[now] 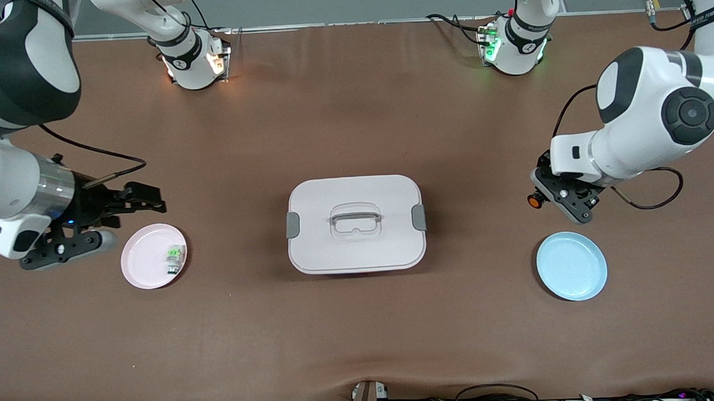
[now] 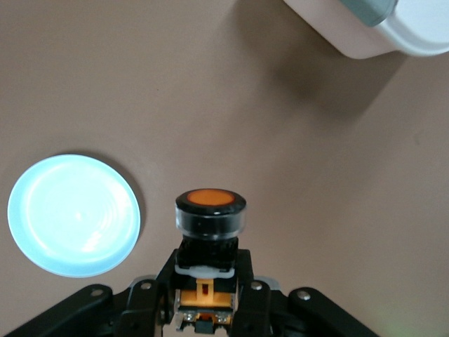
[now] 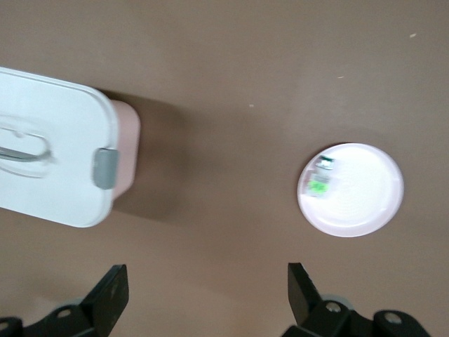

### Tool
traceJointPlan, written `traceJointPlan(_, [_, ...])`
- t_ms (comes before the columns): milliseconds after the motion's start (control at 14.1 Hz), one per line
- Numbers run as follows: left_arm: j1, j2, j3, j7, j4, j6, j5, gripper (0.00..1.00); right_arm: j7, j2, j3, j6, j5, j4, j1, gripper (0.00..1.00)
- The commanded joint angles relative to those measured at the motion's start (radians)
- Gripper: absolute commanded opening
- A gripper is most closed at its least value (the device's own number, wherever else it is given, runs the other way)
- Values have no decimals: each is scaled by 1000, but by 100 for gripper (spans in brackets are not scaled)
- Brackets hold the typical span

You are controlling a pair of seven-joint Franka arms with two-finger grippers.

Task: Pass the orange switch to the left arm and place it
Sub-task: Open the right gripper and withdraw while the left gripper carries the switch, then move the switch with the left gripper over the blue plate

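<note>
The orange switch [image 1: 534, 201] is a small black cylinder with an orange button end. My left gripper [image 1: 541, 197] is shut on it, in the air over bare table beside the blue plate [image 1: 571, 266]. In the left wrist view the switch [image 2: 210, 210] sticks out from between the fingers of the left gripper [image 2: 208, 298], button end outward. The white box [image 1: 355, 223] sits mid-table between the two arms. My right gripper [image 1: 149, 200] hangs open and empty beside the pink plate [image 1: 153, 255]. In the right wrist view, the right gripper [image 3: 207, 295] has only table between its fingers.
A small green-and-silver component [image 1: 174, 257] lies on the pink plate, and shows in the right wrist view too [image 3: 321, 179]. The blue plate [image 2: 74, 214] is empty. The box has grey side latches [image 1: 292, 224] and a top handle [image 1: 355, 215]. Cables trail along the table's near edge.
</note>
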Motion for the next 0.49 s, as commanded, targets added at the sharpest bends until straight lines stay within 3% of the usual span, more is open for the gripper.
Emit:
traceJointPlan(0, [20,-2,-4,75,-43,73,38,4,-41,-25,10,11,-93,1,-10,100])
traceJointPlan(424, [107,70,-4,314,-86,208,49,4,-43,-29,8,30,-88,13,-71,100])
